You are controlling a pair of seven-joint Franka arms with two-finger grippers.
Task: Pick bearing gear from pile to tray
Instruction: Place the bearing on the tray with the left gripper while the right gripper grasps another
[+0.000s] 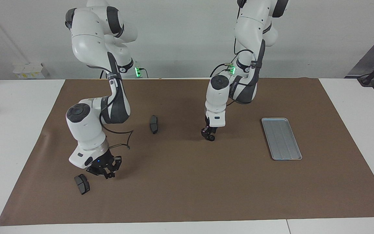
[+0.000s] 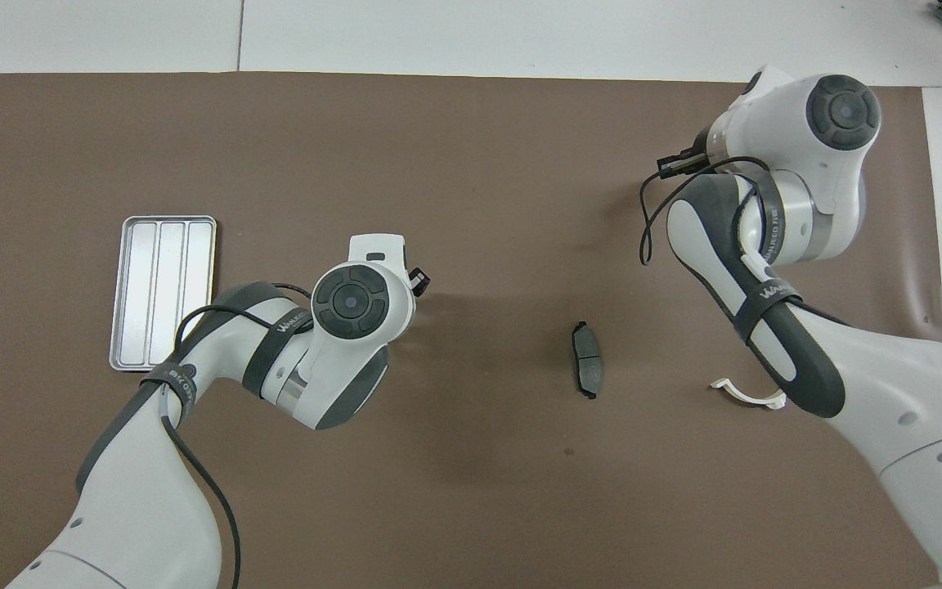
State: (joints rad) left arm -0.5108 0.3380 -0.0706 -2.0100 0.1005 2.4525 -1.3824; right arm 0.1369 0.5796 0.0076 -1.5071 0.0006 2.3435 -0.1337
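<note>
- The small flat rectangular ridged metal tray lay on the brown paper table mat, toward the left arm's end.
- One dark grey curved pad lay near the mat's middle.
- Another dark curved pad lay toward the right arm's end, farther from the robots.
- The white half-ring bracket lay beside the middle pad, toward the right arm's end.

left hand: closing | tray: bare

A brown mat covers the white table.
</note>
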